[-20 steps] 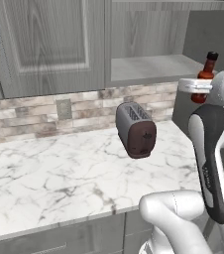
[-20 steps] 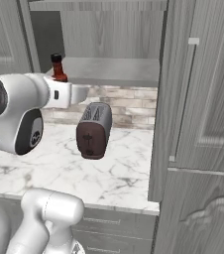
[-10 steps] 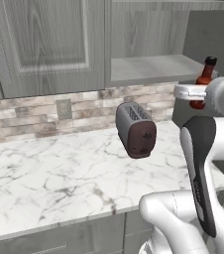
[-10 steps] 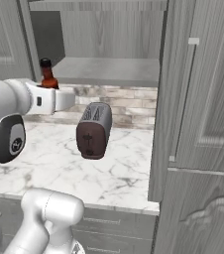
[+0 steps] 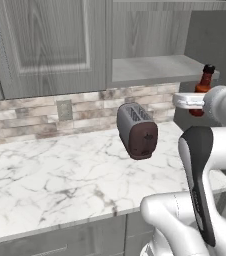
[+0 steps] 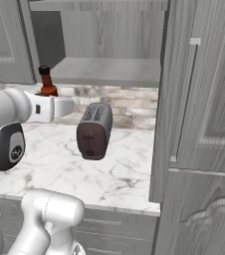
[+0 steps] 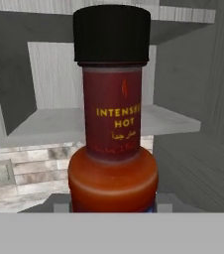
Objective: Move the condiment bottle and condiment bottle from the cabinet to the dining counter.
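You are looking at a condiment bottle [image 7: 113, 124] with a black cap, a dark red neck reading "INTENSE HOT" and an orange-red rounded shoulder. It is standing upright in the air, outside the open cabinet [image 5: 150, 70] and above the right end of the counter [image 5: 60, 170]. The gripper [image 5: 197, 102] is clamping the bottle's lower body, jaws partly closed around it. The counter is showing white veined marble, the cabinet grey wood grain, the backsplash [image 5: 45, 112] tan brick. A rounded dark brown toaster [image 5: 137, 130] is sitting nearby.
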Tool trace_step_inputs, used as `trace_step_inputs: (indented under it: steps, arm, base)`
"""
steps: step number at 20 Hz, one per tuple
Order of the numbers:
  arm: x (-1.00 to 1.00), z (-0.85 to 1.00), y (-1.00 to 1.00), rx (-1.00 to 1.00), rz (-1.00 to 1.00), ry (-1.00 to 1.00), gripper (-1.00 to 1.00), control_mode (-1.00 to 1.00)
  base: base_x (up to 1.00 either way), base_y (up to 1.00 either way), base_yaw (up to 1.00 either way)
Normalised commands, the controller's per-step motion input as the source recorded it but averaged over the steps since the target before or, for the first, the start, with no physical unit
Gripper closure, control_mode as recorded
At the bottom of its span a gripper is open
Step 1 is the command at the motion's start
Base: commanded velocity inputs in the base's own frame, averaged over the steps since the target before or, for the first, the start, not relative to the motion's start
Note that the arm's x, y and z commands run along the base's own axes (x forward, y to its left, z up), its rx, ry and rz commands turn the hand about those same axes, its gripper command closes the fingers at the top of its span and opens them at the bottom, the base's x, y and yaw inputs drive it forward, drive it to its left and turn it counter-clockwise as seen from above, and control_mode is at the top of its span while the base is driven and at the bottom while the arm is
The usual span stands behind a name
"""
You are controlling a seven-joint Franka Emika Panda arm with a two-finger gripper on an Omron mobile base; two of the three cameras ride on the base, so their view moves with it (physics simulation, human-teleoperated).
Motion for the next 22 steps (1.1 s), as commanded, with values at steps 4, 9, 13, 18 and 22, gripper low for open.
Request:
trace_step_inputs:
  steps: [4, 9, 13, 18, 22]
  arm:
    - [0.0, 0.0, 0.0, 0.0, 0.0, 0.0, 1.0, 1.0]
    - [0.0, 0.0, 0.0, 0.0, 0.0, 0.0, 1.0, 1.0]
    - [0.0, 0.0, 0.0, 0.0, 0.0, 0.0, 1.0, 1.0]
    - [0.0, 0.0, 0.0, 0.0, 0.0, 0.0, 1.0, 1.0]
    - [0.0, 0.0, 0.0, 0.0, 0.0, 0.0, 1.0, 1.0]
  base:
    - [-0.64, 0.18, 0.07]
    - [-0.98, 0.64, 0.07]
    - [-0.61, 1.0, 0.37]
    - [-0.43, 0.89, 0.87]
    - [-0.2, 0.98, 0.83]
